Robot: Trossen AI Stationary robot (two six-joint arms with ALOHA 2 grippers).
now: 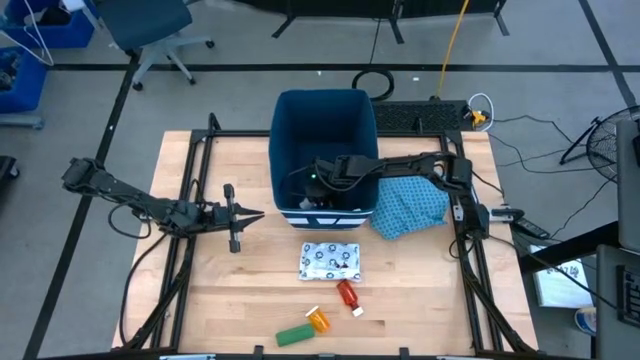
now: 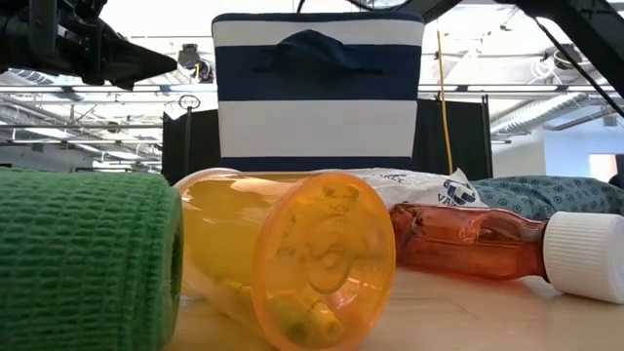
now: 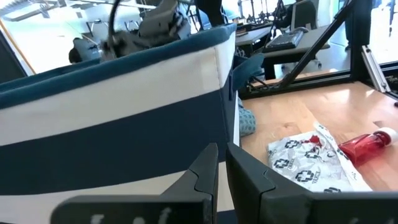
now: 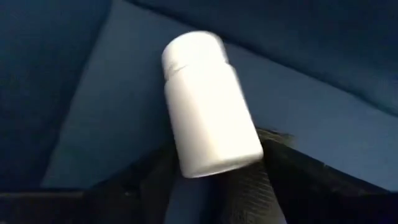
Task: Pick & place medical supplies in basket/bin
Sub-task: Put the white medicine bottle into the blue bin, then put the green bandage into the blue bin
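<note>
Dark-blue bin w/ white stripes, green block, orange vial, red bottle.

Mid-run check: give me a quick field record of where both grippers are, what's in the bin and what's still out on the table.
right gripper: inside the bin, over its floor
right gripper load: white bottle between the fingers, jaws opening
left gripper: over the table left of the bin, shut and empty
still on table: packet, red bottle, orange vial, green block
beside bin: blue patterned cloth, on its right
</note>
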